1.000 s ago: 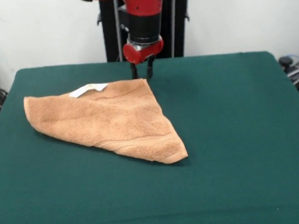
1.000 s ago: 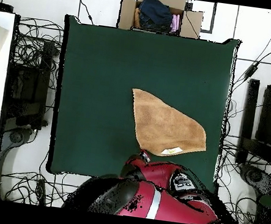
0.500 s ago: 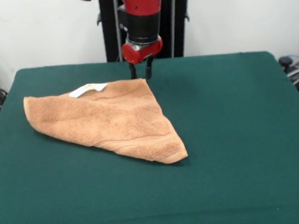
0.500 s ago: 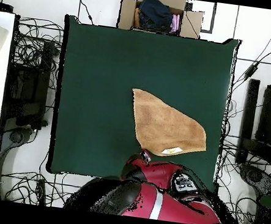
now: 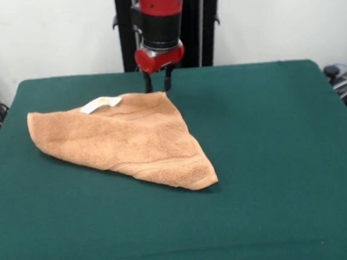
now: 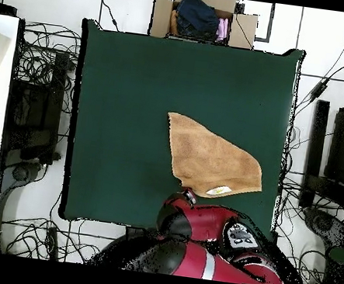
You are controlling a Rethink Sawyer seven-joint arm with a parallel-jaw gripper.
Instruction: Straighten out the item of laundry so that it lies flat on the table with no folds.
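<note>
— Terry towel point(image 5: 125, 137), one, orange-tan, folded into a rough triangle, left of centre on the green table point(image 5: 273, 158). One white label point(image 5: 101, 103) at its 11 o'clock edge.
— Gripper?
— One gripper point(image 5: 157, 83), at the towel's 12 o'clock corner, two fingers slightly spread, pinching nothing.
— Overhead?
— Same single towel point(image 6: 212, 160); one cardboard box point(image 6: 204, 18) of clothes at 12 o'clock off the table.

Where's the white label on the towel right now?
In the front view the white label lies on the towel at its far edge, left of the gripper. In the overhead view it sits by the towel's bottom edge, near the arm.
</note>
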